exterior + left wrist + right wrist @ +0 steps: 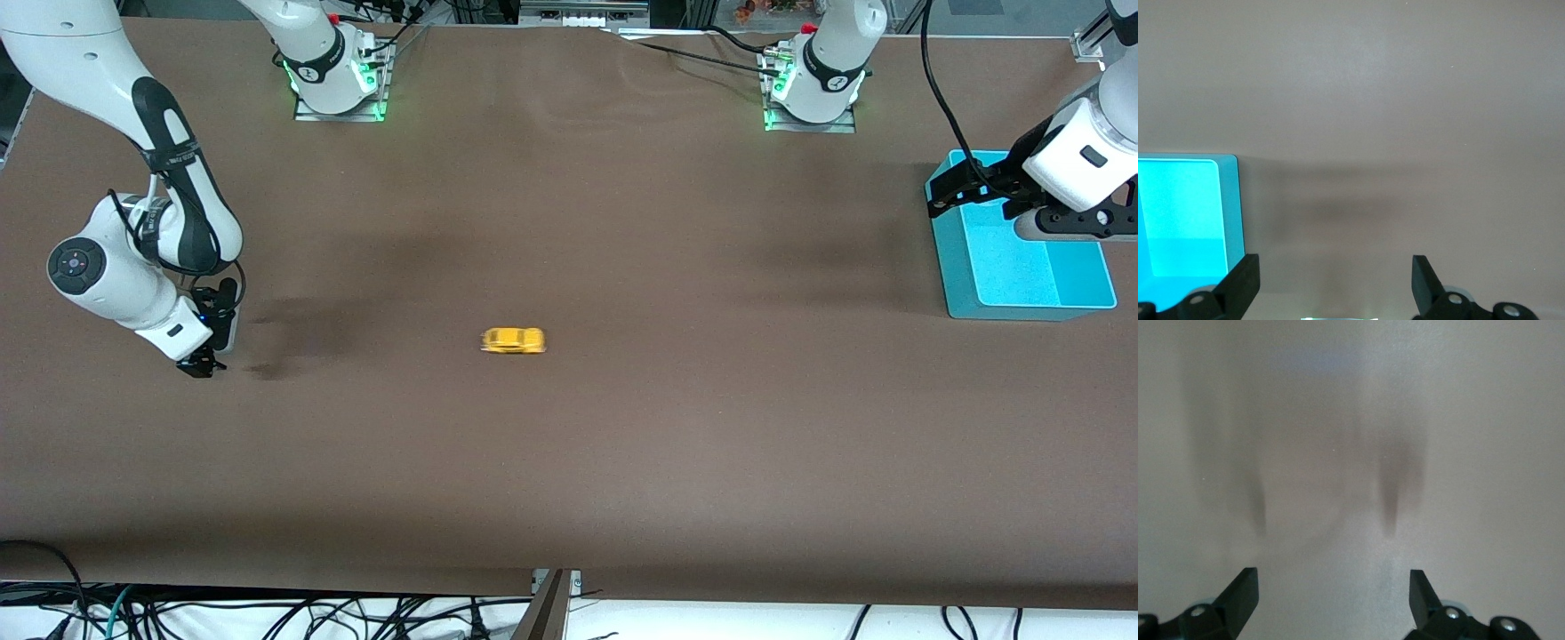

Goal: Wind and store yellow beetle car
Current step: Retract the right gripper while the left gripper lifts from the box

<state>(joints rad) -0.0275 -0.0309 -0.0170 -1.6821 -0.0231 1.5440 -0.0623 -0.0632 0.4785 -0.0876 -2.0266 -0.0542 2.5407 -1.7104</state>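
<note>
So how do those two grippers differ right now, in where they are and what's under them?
The right gripper is low over bare brown table at the right arm's end; the left gripper hangs over the blue tray's rim at the left arm's end. The right one points steeply down, the left one lies more level. Both are open and empty, with the yellow beetle car loose on the table between them.

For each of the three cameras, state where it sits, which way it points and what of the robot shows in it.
Front view: high across the table, facing both bases; shows both arms, the yellow beetle car mid-table, the blue tray.
Left wrist view: over the tray's edge, looking down; open left gripper fingertips show.
Right wrist view: low over bare cloth; open right gripper fingertips show.
Shared: front and left wrist views both show the tray.
</note>
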